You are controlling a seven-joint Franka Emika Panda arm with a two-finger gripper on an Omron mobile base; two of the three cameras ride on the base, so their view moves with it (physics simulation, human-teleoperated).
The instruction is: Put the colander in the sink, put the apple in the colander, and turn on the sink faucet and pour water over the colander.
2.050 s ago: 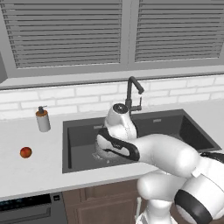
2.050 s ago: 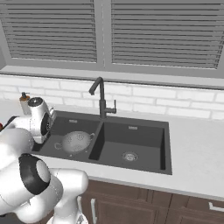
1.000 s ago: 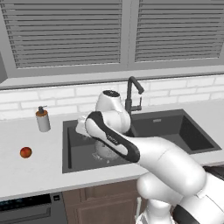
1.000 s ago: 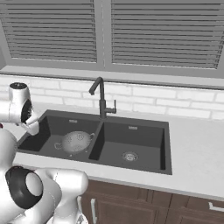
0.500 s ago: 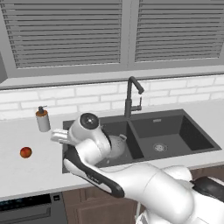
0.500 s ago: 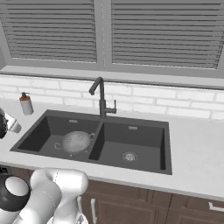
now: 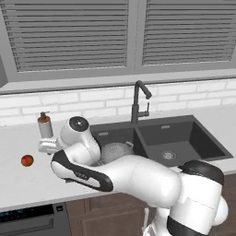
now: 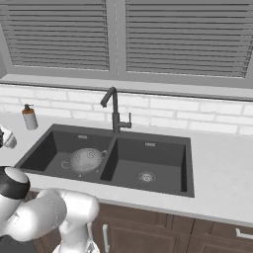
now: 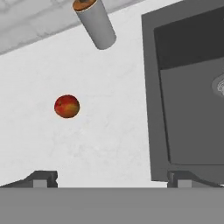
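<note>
our gripper (image 9: pixel 109 177) is wide open w/ nothing held, colander (image 8: pixel 85 159) sits in sink (image 8: pixel 148 185); apple (image 9: pixel 67 106) is round, could roll if we nudge it.

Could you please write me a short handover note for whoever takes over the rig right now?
Gripper: open, holding nothing, above the counter left of the sink.
Colander: already in the sink's left basin.
Apple: on the counter, untouched, near the soap dispenser.
Faucet: no water seen running.
Done: colander placed.
Left: pick up the apple, put it in the colander, turn on the faucet and run water over the colander.
</note>
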